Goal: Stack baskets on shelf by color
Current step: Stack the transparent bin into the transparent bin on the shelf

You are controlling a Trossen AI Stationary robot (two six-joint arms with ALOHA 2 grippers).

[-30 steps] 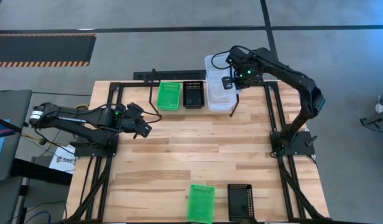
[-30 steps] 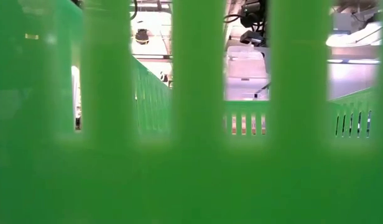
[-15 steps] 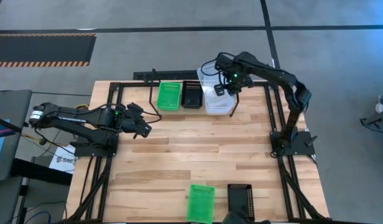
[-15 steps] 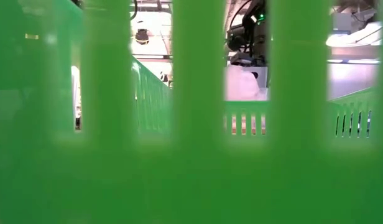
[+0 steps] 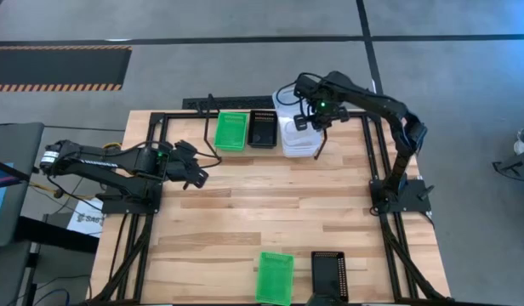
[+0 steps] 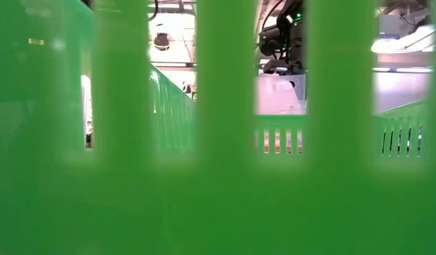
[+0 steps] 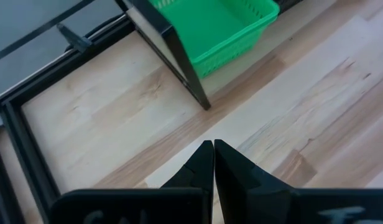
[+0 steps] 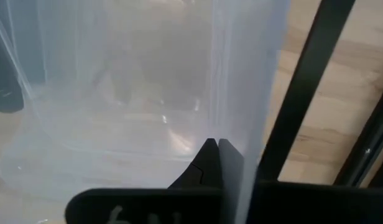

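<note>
The black wire shelf (image 5: 213, 104) stands at the table's far edge. On it, left to right, are a green basket (image 5: 230, 130), a black mesh basket (image 5: 264, 127) and clear baskets (image 5: 298, 134). My right gripper (image 5: 310, 116) is over the clear baskets, shut on one. My left gripper (image 5: 196, 177) hovers shut over the table's left part, near the shelf's left leg (image 7: 179, 56). Another green basket (image 5: 275, 276) and another black basket (image 5: 328, 274) lie at the near edge. The near green basket (image 6: 133, 177) blocks most of the low view. My right gripper pinches a side wall (image 8: 244, 118) of a clear basket, one finger (image 8: 207, 155) on each face of it, coming from above and pointing down. The basket stays upright at the shelf's right end. Whether it rests on the clear basket below cannot be told.
The black tube frame (image 5: 373, 153) runs along the table's sides, and one tube (image 8: 303, 93) stands close beside the clear baskets. Bare wooden tabletop (image 5: 279, 212) fills the middle. Dark hardware (image 6: 161, 41) shows in the room behind.
My right gripper moved toward the table's left over the shelf's right end. The clear basket under it shifted left toward the black basket, looked skewed half a second ago, and now sits squarer.
</note>
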